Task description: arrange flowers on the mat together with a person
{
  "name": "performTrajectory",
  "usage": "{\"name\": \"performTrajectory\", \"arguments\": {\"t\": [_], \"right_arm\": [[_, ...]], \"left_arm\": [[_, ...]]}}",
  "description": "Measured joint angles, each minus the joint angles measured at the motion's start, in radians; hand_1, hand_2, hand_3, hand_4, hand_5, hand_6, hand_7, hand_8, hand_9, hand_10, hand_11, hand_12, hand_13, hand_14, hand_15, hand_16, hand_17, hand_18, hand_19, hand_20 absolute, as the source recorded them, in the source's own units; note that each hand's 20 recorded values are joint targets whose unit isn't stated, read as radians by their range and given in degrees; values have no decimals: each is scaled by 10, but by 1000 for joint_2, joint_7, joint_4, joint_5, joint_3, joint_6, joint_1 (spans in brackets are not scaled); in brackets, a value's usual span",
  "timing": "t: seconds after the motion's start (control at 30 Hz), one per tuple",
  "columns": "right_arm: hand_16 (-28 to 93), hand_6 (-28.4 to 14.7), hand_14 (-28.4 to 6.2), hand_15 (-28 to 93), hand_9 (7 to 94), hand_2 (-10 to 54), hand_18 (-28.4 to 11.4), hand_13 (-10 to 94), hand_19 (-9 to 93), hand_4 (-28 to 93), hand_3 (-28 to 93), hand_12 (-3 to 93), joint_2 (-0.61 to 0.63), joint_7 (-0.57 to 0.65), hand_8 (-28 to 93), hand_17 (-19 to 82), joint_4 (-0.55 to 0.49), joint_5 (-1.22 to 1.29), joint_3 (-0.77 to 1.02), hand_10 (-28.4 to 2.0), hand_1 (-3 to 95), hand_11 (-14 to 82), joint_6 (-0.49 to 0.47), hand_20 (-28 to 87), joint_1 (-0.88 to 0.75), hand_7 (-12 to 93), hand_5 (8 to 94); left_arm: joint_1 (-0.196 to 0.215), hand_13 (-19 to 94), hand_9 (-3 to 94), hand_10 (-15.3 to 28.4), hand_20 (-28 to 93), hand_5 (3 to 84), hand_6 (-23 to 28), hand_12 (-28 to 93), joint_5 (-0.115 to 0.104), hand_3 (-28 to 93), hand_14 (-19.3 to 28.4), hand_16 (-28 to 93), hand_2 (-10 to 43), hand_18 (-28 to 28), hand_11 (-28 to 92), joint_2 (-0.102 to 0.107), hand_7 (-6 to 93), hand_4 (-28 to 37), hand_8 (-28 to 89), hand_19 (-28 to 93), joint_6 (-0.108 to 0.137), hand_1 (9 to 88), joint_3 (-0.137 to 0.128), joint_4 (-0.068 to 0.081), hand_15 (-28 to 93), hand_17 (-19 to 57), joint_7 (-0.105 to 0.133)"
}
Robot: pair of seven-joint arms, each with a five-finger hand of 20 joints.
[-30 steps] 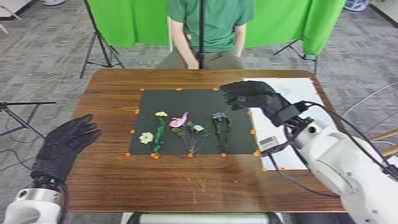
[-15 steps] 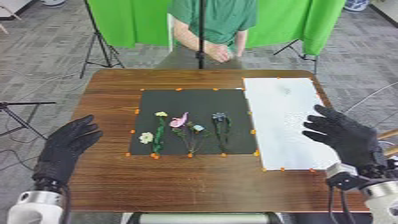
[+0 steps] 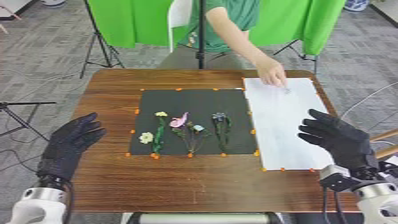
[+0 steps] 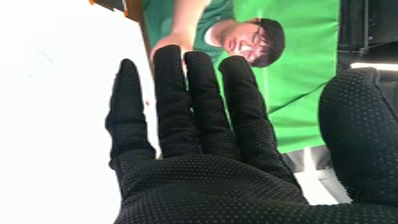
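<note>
Black-gloved, the right hand is spread, fingers straight and thumb apart, at the right edge of the white rectangular sheet. Left of it, between the hands, one dark square mat carries five flowers: two cream, one pink, one pale blue, one dark blue. The black-gloved left hand is loosely open by the counter's left side. One person's hand is at the sheet's far end.

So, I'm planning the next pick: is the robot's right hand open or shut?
Open: the right hand has its fingers straight and its thumb well apart from them, with nothing held between.
</note>
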Motion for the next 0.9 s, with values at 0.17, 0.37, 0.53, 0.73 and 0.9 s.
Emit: {"name": "performTrajectory", "arguments": {"t": [0.17, 0.37, 0.53, 0.73, 0.9], "right_arm": [[245, -50, -138, 304, 456, 70, -218, 381, 512, -231, 856, 234, 1, -4, -94, 119, 0, 0, -11, -156, 150, 158, 19, 270, 2, 169, 451], [243, -49, -139, 312, 462, 71, -217, 386, 513, -232, 857, 235, -4, -3, -93, 120, 3, 0, -25, -157, 151, 162, 21, 269, 15, 172, 458], [239, -50, -139, 314, 463, 71, -217, 384, 513, -232, 860, 234, -4, -4, -95, 120, 3, 0, -26, -157, 151, 164, 21, 270, 16, 173, 460], [237, -48, -139, 320, 465, 73, -217, 388, 514, -232, 860, 234, -5, 0, -95, 121, 5, -3, -34, -157, 151, 166, 20, 269, 25, 176, 461], [234, -49, -139, 320, 465, 74, -217, 386, 516, -233, 859, 234, -3, -2, -97, 121, 6, -3, -43, -157, 151, 168, 25, 269, 30, 177, 462]], "left_arm": [[10, 320, 370, 159, 87, 432, 55, 175, 1, 702, 180, -1, 73, 238, 347, 1, 242, -217, -94, 569, -2, 296, -1, 2, 475, -22, -3], [5, 321, 370, 160, 88, 434, 55, 175, 0, 702, 180, -1, 73, 239, 348, 1, 242, -216, -95, 570, -3, 296, -9, 1, 475, -22, -6], [7, 321, 370, 159, 87, 433, 56, 174, 1, 703, 180, -1, 73, 238, 346, 2, 241, -216, -93, 570, -7, 295, -8, 2, 475, -22, -9], [3, 321, 371, 160, 88, 433, 55, 175, 1, 703, 181, -1, 73, 238, 348, 2, 241, -217, -93, 570, -8, 295, -8, 2, 475, -22, -13], [0, 322, 371, 160, 88, 433, 55, 174, 2, 703, 181, -1, 73, 238, 346, 3, 240, -217, -94, 569, -11, 295, -9, 3, 475, -22, -16]]}}
